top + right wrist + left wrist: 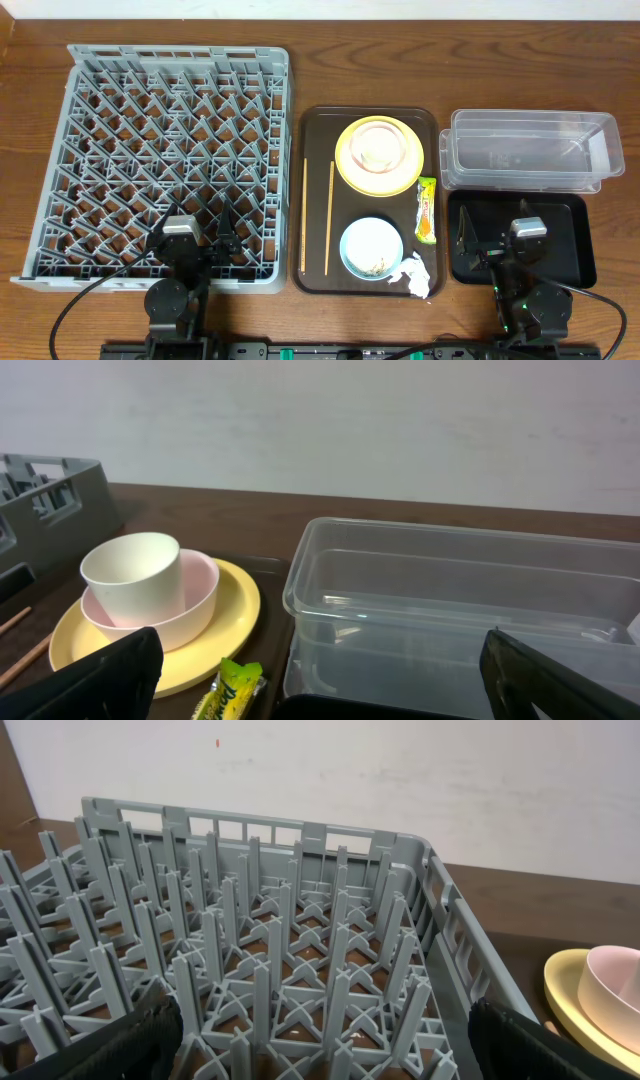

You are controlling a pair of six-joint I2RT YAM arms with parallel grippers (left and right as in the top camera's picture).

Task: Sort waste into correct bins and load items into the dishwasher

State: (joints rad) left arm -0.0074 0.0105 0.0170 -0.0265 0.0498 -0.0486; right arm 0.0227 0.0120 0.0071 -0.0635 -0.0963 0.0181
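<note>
The grey dish rack (170, 150) fills the left of the table. On the brown tray sit a yellow plate (350, 170) carrying a pink bowl (379, 146) with a white cup (132, 575) in it, a light blue bowl (371, 248) with rice scraps, two chopsticks (330, 215), a yellow-green wrapper (426, 210) and a crumpled napkin (416, 275). The clear tub (530, 150) and black tray (575, 245) are at right. My left gripper (200, 240) is open over the rack's near edge. My right gripper (490, 240) is open and empty over the black tray.
The brown serving tray (312, 280) lies between the rack and the bins. A white wall stands behind the table's far edge. Cables run from both arm bases at the front edge.
</note>
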